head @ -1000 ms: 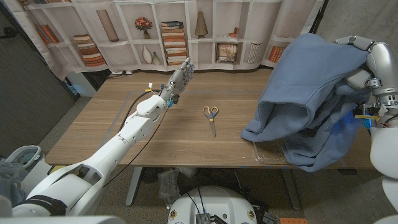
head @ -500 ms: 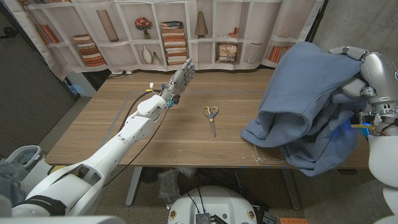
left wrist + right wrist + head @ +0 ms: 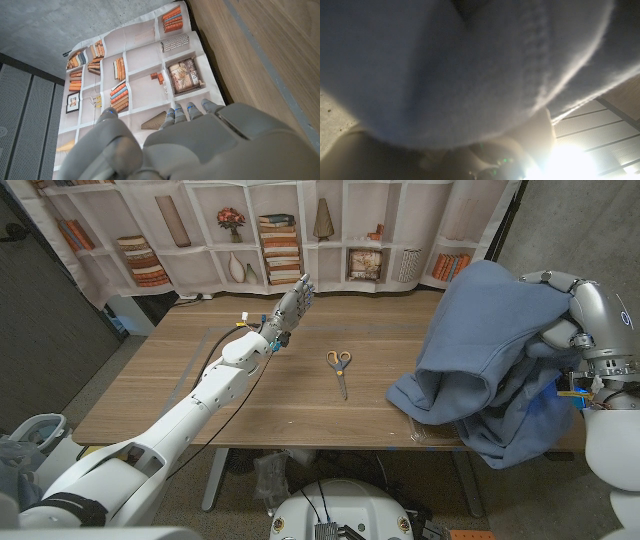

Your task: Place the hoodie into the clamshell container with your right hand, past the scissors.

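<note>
A blue hoodie (image 3: pixel 490 350) hangs in a bundle over the table's right end, held up by my right hand (image 3: pixel 565 305), whose fingers are buried in the cloth. Its ribbed blue fabric (image 3: pixel 470 65) lies right against the right wrist camera. The hoodie's lower folds drape onto a clear clamshell container (image 3: pixel 430 428), which is mostly hidden under them. Scissors (image 3: pixel 340 367) with yellow and blue handles lie at the table's middle, left of the hoodie. My left hand (image 3: pixel 291 304) is raised over the far left part of the table, fingers straight and together, holding nothing; its back (image 3: pixel 200 140) is seen in the left wrist view.
A printed bookshelf backdrop (image 3: pixel 270 230) hangs behind the wooden table (image 3: pixel 200 400). A dark panel (image 3: pixel 40 320) stands at the left, a concrete wall at the right. A cable runs along my left forearm.
My right hand has shifted slightly left and down with the hoodie, and the cloth has sagged lower onto the container. The left arm has not moved.
</note>
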